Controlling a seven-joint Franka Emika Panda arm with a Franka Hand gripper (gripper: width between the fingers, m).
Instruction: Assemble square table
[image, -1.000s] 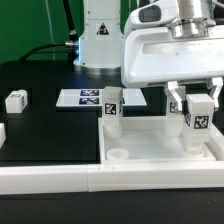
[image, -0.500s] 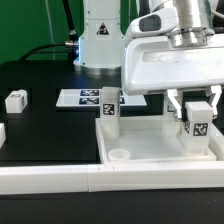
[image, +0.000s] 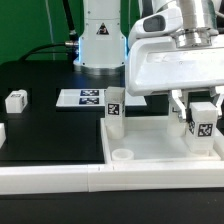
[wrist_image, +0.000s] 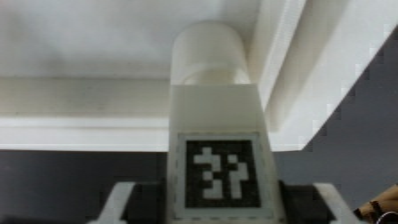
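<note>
The white square table top (image: 160, 148) lies at the exterior view's right, rim up. One tagged white leg (image: 115, 104) stands upright in its far left corner, and the near left corner socket (image: 123, 155) is empty. My gripper (image: 204, 112) is shut on a second tagged leg (image: 204, 124), held upright at the top's right side; its lower end is visible just behind the rim. In the wrist view that leg (wrist_image: 221, 110) runs out from between my fingers (wrist_image: 135, 204) toward the table top (wrist_image: 89, 60).
A loose tagged leg (image: 16, 100) lies on the black table at the exterior view's left, with another white piece (image: 2, 132) at the left edge. The marker board (image: 85, 97) lies behind. A long white border bar (image: 60, 178) runs along the front.
My gripper and the held leg have drifted toward the exterior view's right. The table top and its standing leg have shifted the same way with them.
</note>
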